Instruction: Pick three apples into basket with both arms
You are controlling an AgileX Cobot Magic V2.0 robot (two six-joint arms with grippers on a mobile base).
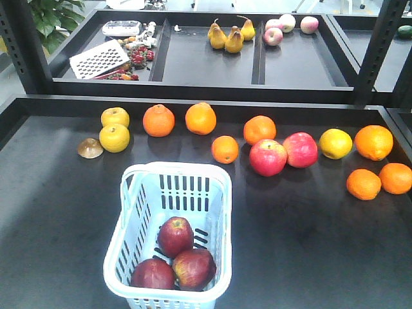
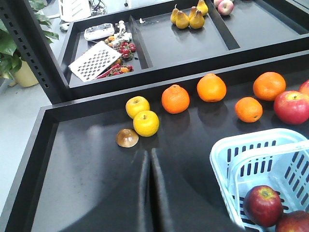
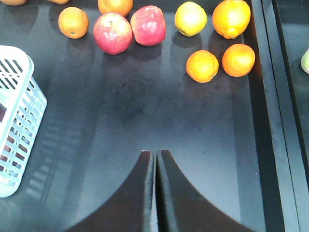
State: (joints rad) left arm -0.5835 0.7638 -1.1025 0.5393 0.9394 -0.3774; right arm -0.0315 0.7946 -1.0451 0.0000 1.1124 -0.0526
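Front view: no arms visible — three apples (image 1: 176, 235) clustered in basket (image 1: 219, 193), whose long axis runs toward the camera.
Left wrist: left gripper (image 2: 149, 159) shut, empty, above table (image 2: 87, 179), basket right.
Right wrist: right gripper (image 3: 155, 159) shut, empty — basket left.

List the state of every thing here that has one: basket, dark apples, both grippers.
basket: upright on the table, handle folded down against the rim, holding fruit.
dark apples: all three inside the basket, resting on its bottom, clustered together.
left gripper: shut, empty, above bare table beside the basket.
right gripper: shut, empty, above bare table.
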